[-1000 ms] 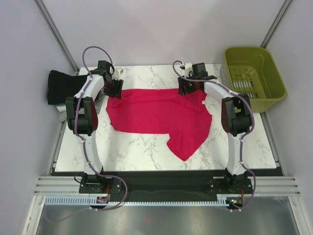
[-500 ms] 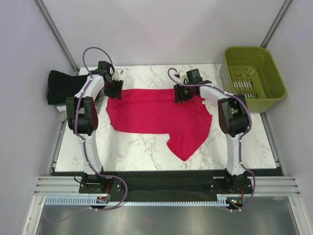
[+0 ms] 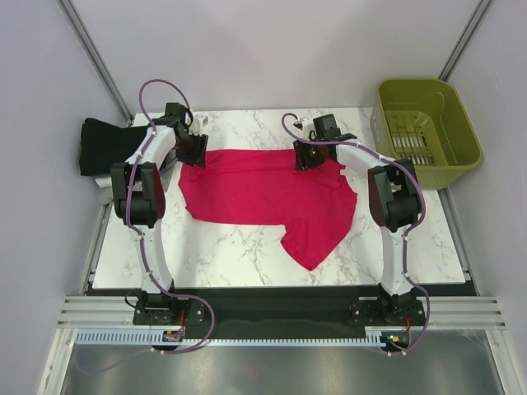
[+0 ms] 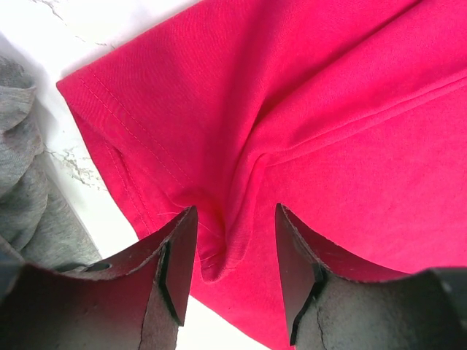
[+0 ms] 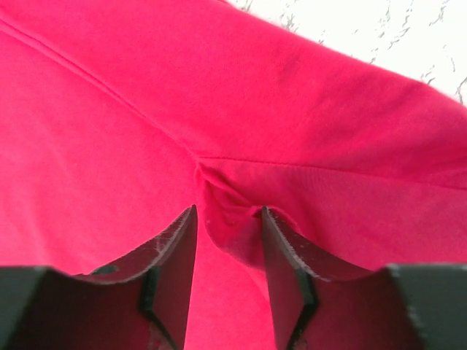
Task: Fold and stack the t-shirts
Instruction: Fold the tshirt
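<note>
The pink t-shirt lies spread on the table left of the green basket, and both grippers sit on its back edge: the right gripper at the end nearer the basket, the left gripper at the end far from the basket (close to the black folded shirt). Each one's fingers are about half open with a small bump of pink cloth between them; the left ones are not squeezing it, and I cannot tell if the right ones pinch it yet. To fold well, I think both should close tight on the bump, then lift together so the edge stays straight.
</note>
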### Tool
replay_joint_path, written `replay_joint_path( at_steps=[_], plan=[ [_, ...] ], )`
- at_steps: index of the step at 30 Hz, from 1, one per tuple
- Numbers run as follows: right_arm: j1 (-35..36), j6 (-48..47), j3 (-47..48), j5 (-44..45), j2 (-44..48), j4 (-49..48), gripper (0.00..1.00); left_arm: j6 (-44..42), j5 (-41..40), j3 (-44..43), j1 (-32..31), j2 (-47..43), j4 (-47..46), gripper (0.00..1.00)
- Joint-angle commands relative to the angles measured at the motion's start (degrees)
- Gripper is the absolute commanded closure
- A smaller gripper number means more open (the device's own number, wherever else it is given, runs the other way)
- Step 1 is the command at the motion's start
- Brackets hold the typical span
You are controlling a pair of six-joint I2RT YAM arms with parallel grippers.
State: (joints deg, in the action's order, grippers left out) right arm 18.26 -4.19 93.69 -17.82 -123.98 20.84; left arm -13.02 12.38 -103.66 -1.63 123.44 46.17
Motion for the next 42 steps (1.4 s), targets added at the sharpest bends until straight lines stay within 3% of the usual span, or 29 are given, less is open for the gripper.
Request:
replay_joint_path(
  at_steps=[1,7,14,23,30,42],
  plan=[
    [1.77,1.46,0.36,-1.07,4.8,0.34,0.53,1.77,1.42,-1.81,-0.13,0.23,-0.38,0.46],
    [7.31,3.14,-1.84,-2.13,9.19,1.57,0.56,0.62,0.19,-2.95,-0.13,0.93,-2.14,0.46],
    [8.11,1.38,-1.32,3.75,10.34,1.04,0.52,0.97,-0.43,-3.13,-0.04,1.1,-2.58,0.46],
    [1.08,-0.55,0.61,6.14,5.17,-0.1,0.5,4.14,-4.29,-2.87,1.45,0.58,0.93,0.46],
    [-2.88,-1.53,5.45,5.7,-0.55,-0.27,0.49,1.68,-5.88,-1.55,1.54,0.75,3.65,0.5],
    [-3.85,-0.82,8.79,5.87,-4.86,-1.42,0.48,1.59,-0.69,-1.37,1.54,3.12,9.9,0.59]
  ],
)
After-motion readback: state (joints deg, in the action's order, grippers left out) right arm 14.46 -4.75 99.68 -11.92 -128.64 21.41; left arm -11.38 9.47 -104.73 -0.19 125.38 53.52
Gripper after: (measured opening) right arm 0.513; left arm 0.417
